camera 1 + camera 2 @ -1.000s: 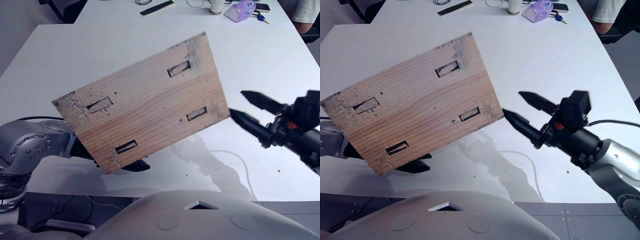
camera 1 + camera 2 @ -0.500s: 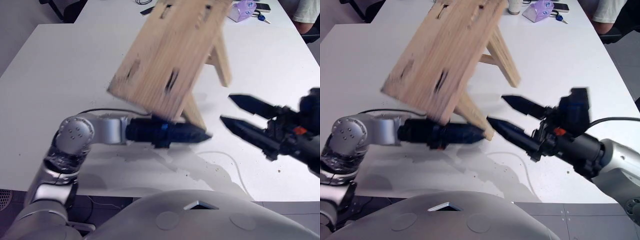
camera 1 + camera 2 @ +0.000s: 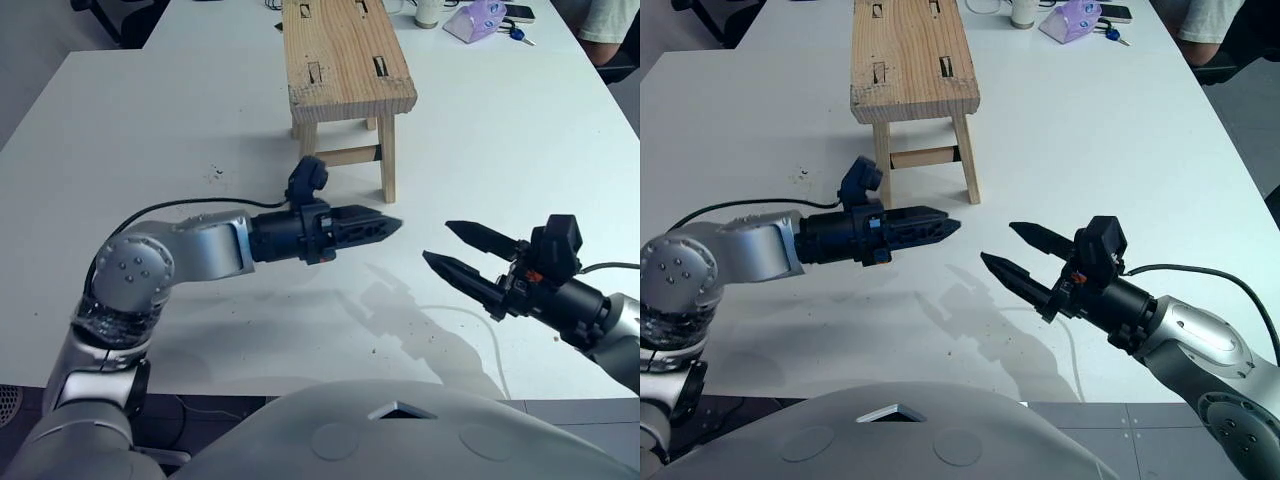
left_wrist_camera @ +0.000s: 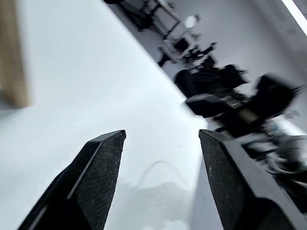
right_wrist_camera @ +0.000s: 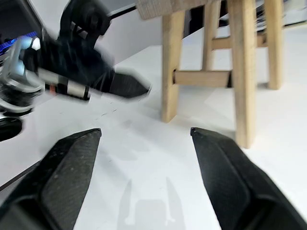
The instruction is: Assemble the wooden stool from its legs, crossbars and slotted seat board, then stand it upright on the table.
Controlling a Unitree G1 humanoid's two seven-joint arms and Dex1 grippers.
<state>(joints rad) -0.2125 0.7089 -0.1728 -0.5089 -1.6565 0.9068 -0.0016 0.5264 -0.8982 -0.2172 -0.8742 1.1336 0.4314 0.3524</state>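
Left arm [image 3: 190, 255]: elbow bent, forearm held level and low, aimed at the space in front of the stool [image 3: 345, 70]. Left gripper [image 3: 393, 224]: just in front of the stool's near legs, not touching them; its fingers [image 4: 96, 177] stand apart with nothing between them. Right arm [image 3: 590, 315]: stretched in from the stool's front right. Right gripper [image 3: 437, 241]: farther in front of the stool, fingers spread wide and empty, tips facing the left gripper's tip, near it but apart.

Silver left arm [image 3: 170, 262], black pointed hand [image 3: 393, 226]
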